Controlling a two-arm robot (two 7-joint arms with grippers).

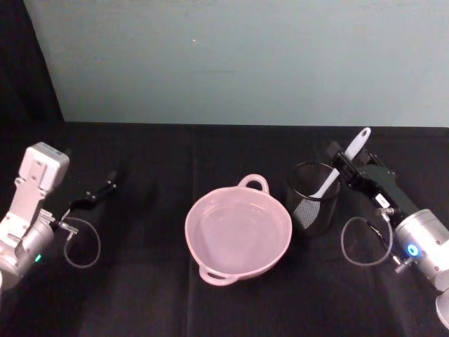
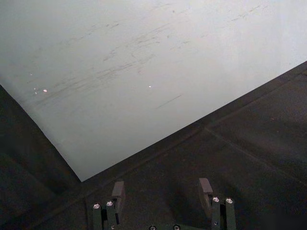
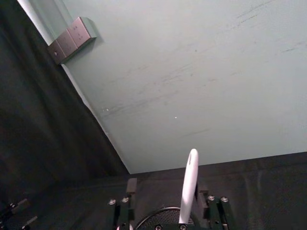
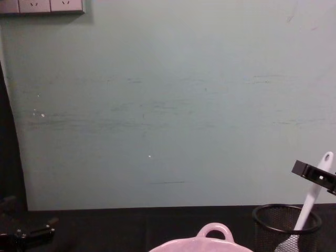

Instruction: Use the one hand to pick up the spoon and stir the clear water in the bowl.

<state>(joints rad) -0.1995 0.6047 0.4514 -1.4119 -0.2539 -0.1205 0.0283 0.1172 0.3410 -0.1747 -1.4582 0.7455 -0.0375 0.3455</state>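
Observation:
The white spoon [image 1: 352, 149] stands scoop-down in a black wire-mesh cup [image 1: 309, 209], its handle leaning up and to the right. My right gripper [image 1: 342, 163] is open, with its fingers on either side of that handle just above the cup's rim. In the right wrist view the spoon [image 3: 188, 184] rises between the fingers [image 3: 130, 186], closer to one of them. The chest view shows the spoon [image 4: 314, 193] and the right gripper [image 4: 315, 177] at the right edge. The pale pink bowl [image 1: 194, 214] sits mid-table with clear water in it, left of the cup.
My left gripper [image 1: 105, 187] rests open near the table's left side, far from the bowl; its fingers [image 2: 117, 189] hold nothing. A pale green wall [image 1: 238, 63] closes off the back. Black cloth covers the table [image 1: 154, 288]. A grey cable loops from each wrist.

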